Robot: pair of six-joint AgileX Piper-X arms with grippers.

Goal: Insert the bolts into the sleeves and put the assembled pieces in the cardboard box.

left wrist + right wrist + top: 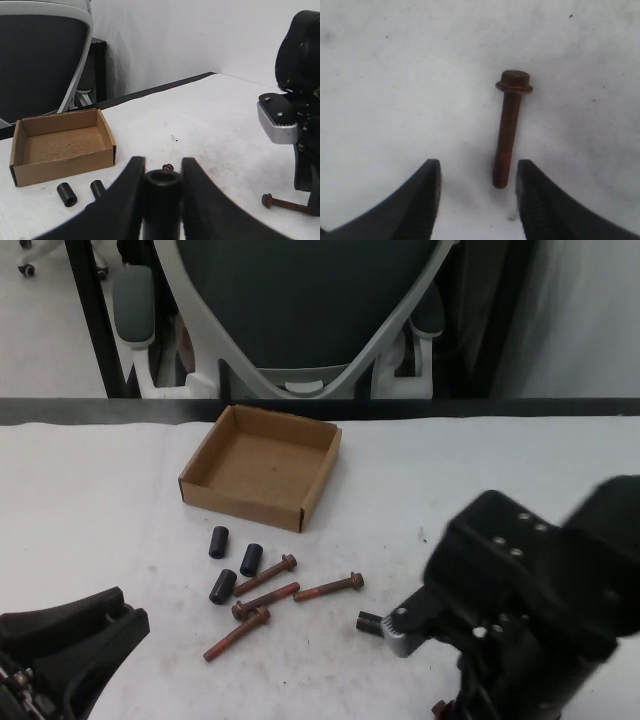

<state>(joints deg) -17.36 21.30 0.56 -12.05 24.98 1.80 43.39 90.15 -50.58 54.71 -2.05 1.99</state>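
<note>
1. Right now your left gripper [162, 166] is clamping a black cylindrical sleeve [162, 200] between its fingers.
2. Your right gripper [479, 169] is hanging, fingers apart, over a rusty brown hex-head bolt [509, 130] on the white bench [395, 75].
3. Farther out, three loose black sleeves [251, 559] and four more rusty bolts [328, 587] are lying just short of the brown cardboard box [240, 502].

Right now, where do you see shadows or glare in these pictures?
High view: even light, faint shadow along the cardboard box. Left wrist view: a pale sheen on the other arm's metal plate. Right wrist view: only a soft shadow beside the bolt.
</note>
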